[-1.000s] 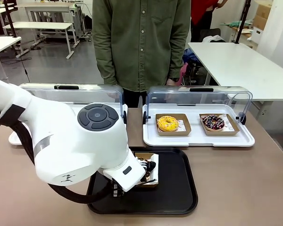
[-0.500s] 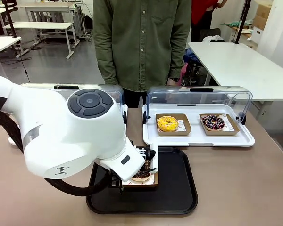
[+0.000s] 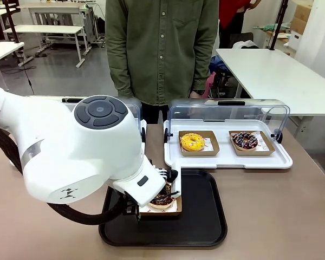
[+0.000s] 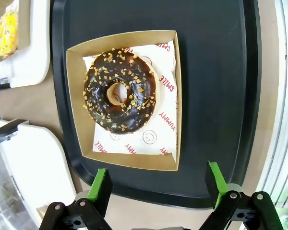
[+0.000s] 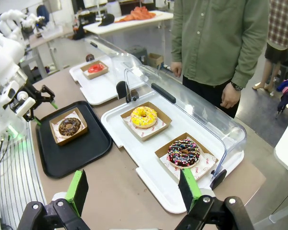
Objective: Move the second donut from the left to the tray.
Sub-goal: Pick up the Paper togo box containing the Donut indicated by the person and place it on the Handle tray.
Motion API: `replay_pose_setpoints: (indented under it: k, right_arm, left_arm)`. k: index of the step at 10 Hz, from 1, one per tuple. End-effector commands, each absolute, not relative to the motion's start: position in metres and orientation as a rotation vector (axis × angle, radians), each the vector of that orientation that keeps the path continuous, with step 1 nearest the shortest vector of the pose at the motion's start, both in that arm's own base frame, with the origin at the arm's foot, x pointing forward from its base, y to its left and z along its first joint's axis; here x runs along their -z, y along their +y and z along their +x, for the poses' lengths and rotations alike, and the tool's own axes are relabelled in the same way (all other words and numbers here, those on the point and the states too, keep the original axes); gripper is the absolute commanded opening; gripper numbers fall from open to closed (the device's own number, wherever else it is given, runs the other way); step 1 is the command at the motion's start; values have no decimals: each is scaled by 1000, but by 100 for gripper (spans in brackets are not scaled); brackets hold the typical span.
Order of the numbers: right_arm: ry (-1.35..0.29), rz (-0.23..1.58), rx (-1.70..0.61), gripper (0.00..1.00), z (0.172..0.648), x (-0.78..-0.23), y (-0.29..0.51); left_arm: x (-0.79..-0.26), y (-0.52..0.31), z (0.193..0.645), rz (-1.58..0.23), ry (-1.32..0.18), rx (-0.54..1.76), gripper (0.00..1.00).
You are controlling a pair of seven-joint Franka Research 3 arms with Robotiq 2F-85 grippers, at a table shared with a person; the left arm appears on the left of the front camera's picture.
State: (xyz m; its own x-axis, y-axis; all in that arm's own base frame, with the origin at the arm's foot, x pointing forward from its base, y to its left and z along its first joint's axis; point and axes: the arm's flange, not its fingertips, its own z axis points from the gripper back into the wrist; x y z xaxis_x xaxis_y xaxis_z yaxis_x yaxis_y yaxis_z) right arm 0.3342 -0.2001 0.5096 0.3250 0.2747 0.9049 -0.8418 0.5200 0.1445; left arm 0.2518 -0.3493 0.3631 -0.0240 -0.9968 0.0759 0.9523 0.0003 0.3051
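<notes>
The chocolate-brown donut with light sprinkles (image 4: pixel 119 91) lies in its shallow brown cardboard box (image 4: pixel 170 143) on the black tray (image 4: pixel 211 72). My left gripper (image 4: pixel 158 184) hangs over the box's near edge, open, its green pads wide apart and touching nothing. In the front view the donut (image 3: pixel 163 200) peeks out beside my left wrist, on the tray (image 3: pixel 200 216). My right gripper (image 5: pixel 133 191) is open and holds nothing, well back from the table, with the donut (image 5: pixel 69 126) and tray (image 5: pixel 81 148) far off at its left.
A white tray with a raised clear lid (image 3: pixel 227 157) holds a yellow donut (image 3: pixel 192 142) and a dark drizzled donut (image 3: pixel 244 140). A red-iced donut (image 5: pixel 96 68) sits in the other lidded tray. A person (image 3: pixel 162 49) stands at the far side.
My left arm has drawn up. The box, tilted under the gripper a second ago, now lies flat on the tray, free of the fingers.
</notes>
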Motion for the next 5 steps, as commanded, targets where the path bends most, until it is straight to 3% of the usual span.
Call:
replay_pose_setpoints:
  k: [1, 5]
  right_arm:
    - [-1008, 698, -830, 100, 337, -512, -201]
    - [-1008, 698, -830, 100, 337, -512, -201]
  left_arm:
    - [-363, -349, 251, 193, -310, 1565, 100]
    - [-363, -349, 251, 193, -310, 1565, 100]
